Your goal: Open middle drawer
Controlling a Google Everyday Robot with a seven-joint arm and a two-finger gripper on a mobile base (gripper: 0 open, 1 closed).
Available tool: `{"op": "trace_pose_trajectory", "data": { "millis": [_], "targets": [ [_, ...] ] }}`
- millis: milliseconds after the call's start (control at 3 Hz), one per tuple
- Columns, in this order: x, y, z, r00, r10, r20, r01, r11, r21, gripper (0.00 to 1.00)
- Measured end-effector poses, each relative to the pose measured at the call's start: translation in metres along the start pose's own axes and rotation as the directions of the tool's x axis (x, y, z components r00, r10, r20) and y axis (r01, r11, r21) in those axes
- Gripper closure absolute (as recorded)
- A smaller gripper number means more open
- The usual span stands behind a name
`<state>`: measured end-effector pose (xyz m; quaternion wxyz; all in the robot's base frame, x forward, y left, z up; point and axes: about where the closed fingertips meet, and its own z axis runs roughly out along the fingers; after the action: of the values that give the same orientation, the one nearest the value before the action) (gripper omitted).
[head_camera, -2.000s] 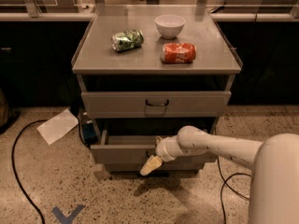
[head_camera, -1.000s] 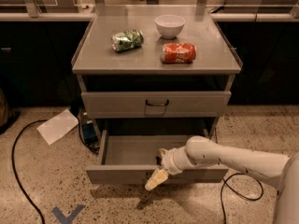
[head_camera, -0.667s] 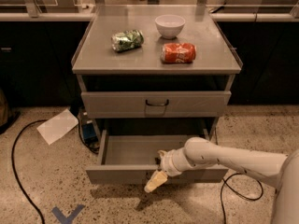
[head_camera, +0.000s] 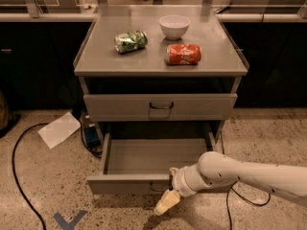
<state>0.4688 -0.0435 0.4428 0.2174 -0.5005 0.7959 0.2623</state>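
Pulled well out since two seconds back, the middle drawer [head_camera: 144, 157] juts past the front edge of the table [head_camera: 96, 63]. The gripper [head_camera: 164, 205] hangs at its front panel; it is open and holds nothing. Pulling further might drag it off its runners.

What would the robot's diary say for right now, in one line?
task: open middle drawer | middle drawer: pulled out | tool: low in front of its front panel | top drawer: shut

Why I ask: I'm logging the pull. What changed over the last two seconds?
The middle drawer slid out toward the camera, baring its grey tray; the gripper, at its front panel, moved outward with it. The upper drawer, bowl and red can stayed put.
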Motion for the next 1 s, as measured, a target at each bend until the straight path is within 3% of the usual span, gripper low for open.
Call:
{"op": "trace_pose_trajectory", "data": {
  "millis": [1000],
  "targets": [
    [0.018,0.021,-0.002,0.999,0.032,-0.041,-0.034,0.9981,-0.051,0.0]
  ]
}}
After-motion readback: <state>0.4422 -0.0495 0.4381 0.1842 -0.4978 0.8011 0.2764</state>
